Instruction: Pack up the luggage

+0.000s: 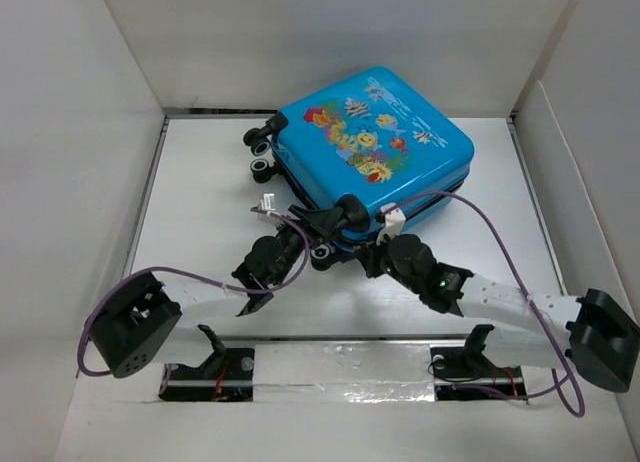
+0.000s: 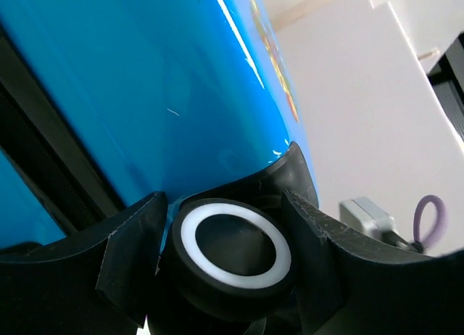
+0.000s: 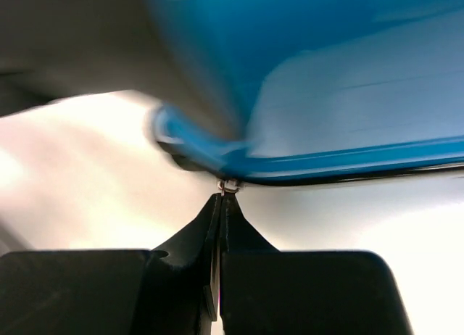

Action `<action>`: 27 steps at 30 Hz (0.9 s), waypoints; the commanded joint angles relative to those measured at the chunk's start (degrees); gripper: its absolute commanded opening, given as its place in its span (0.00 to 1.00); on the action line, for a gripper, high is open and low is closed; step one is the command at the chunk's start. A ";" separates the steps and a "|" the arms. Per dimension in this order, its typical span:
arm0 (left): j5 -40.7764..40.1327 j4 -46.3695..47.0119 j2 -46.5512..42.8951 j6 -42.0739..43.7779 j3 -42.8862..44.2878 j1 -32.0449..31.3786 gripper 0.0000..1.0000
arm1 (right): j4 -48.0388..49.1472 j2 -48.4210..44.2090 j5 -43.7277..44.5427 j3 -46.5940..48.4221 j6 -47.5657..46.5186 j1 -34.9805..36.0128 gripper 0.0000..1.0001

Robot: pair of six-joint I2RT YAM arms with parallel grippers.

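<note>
Blue suitcase (image 1: 375, 142), closed, flat on tabletop (image 1: 200, 182). Left hand (image 1: 338, 219) half-open, clamped round one wheel (image 2: 232, 251). Right hand (image 3: 220, 204) closed, pinching zipper pull (image 3: 229, 185).

The luggage (image 1: 375, 147) lies flat on the table (image 1: 200, 182), toward the far right, with two wheels (image 1: 262, 152) at its far-left corner. At its near-left corner the left gripper (image 1: 335, 220) straddles a wheel (image 2: 235, 248), a finger against each side. Just to the right, the right gripper (image 3: 221, 201) touches a small tab (image 3: 229, 185) on the near edge's seam with its closed tips.
</note>
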 commanded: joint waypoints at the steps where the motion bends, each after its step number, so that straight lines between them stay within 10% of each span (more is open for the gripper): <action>1: 13.54 -0.05 1.17 1.48 5.98 0.35 0.00 | 15.49 -3.96 -5.38 0.16 3.96 3.48 0.00; 13: 34.04 -6.75 5.39 3.06 14.96 4.40 0.08 | 20.83 7.44 -7.68 7.01 0.44 3.48 0.00; 20: 28.46 -17.36 -2.25 9.90 14.78 7.30 0.80 | 24.72 4.55 -1.97 1.13 2.72 4.18 0.00; 27: 18.75 -30.82 -9.02 15.45 14.87 16.07 0.99 | 23.83 2.79 -3.19 -0.72 3.16 3.13 0.00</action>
